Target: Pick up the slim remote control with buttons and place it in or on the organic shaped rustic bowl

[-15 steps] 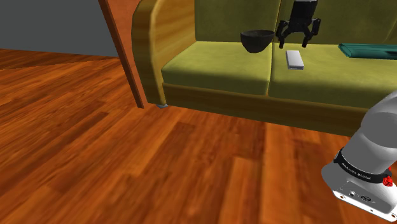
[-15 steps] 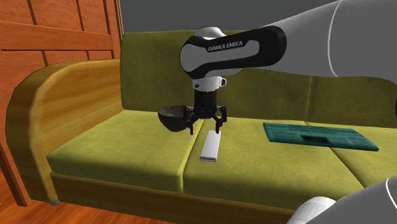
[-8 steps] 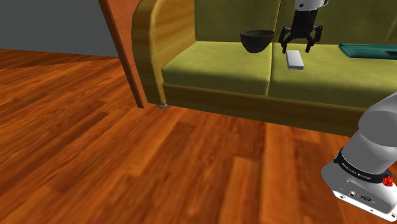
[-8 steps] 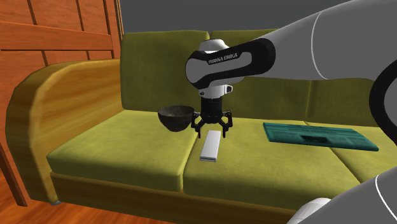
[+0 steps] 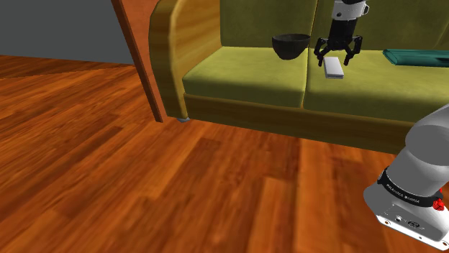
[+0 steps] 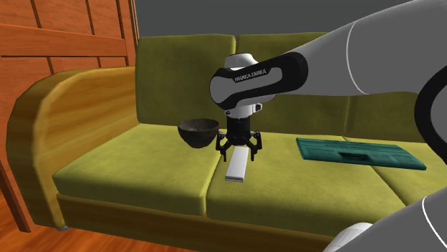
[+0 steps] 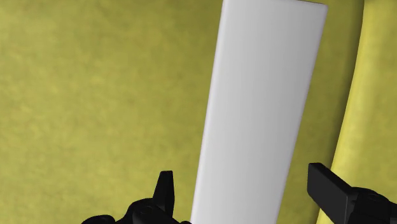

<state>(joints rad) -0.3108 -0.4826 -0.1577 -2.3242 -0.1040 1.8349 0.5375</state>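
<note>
The gripper (image 7: pixel 243 183) straddled the white remote (image 7: pixel 264 95) wide open, empty and off-centre, so closing risked nudging it askew.

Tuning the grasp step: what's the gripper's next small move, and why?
Probably ease straight down a little. The open gripper hangs over one end of the white remote, its fingers apart on either side and not touching it. The remote lies flat on the cushion.
</note>
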